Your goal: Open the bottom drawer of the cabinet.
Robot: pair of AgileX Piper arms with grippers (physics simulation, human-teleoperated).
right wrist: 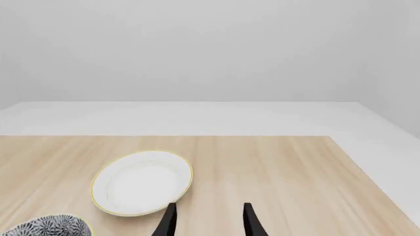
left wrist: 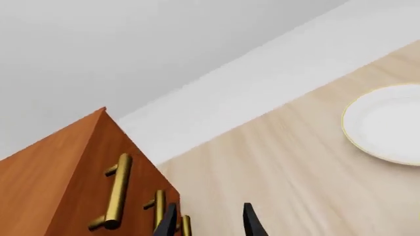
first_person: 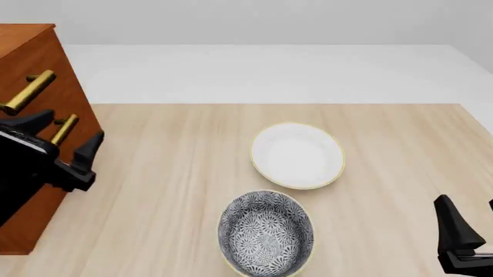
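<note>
The cabinet [first_person: 31, 57] stands at the table's left edge, reddish-brown with brass bar handles. In the front view only its top handle [first_person: 27, 92] and middle handle [first_person: 66, 128] show; the bottom drawer is hidden behind my left arm. In the left wrist view the cabinet [left wrist: 72, 172] fills one corner, and a sliver of the bottom drawer's handle [left wrist: 187, 225] peeks out beside one finger [left wrist: 169, 221]. My left gripper [first_person: 71, 127] [left wrist: 210, 219] is open just in front of the drawer fronts, holding nothing. My right gripper [first_person: 470, 210] [right wrist: 210, 219] is open and empty at the near right.
A white plate [first_person: 297, 154] [right wrist: 141, 182] [left wrist: 387, 123] sits mid-table. A dark patterned bowl [first_person: 266, 234] [right wrist: 49, 226] sits nearer the front edge. The light wooden table [first_person: 170, 173] ends at a white floor behind.
</note>
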